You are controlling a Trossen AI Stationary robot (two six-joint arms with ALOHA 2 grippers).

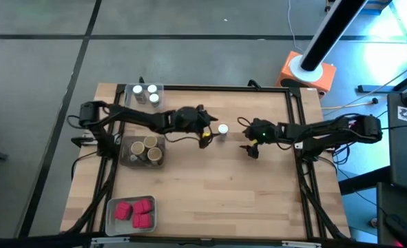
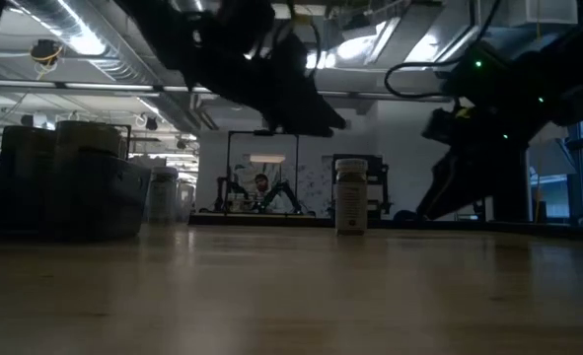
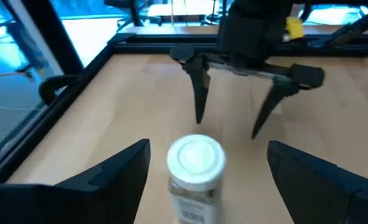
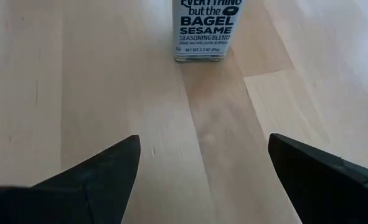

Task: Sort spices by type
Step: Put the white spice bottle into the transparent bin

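Observation:
One white-lidded spice jar (image 1: 223, 129) stands upright on its base mid-table; it also shows in the low view (image 2: 350, 196), the left wrist view (image 3: 196, 168) and the right wrist view (image 4: 203, 30). My left gripper (image 1: 206, 131) is open just left of it, its fingers standing to either side without touching (image 3: 202, 180). My right gripper (image 1: 248, 141) is open to the jar's right, pointing at it (image 4: 199, 168). White-lidded jars (image 1: 148, 93), tan-lidded jars (image 1: 144, 148) and red boxes (image 1: 136, 210) sit in trays at the left.
Three clear trays line the table's left side: far (image 1: 144, 88), middle (image 1: 142, 160), near (image 1: 113, 222). A black frame rail (image 1: 296, 110) borders the table. Bare wood (image 1: 224, 193) lies across the near and right parts.

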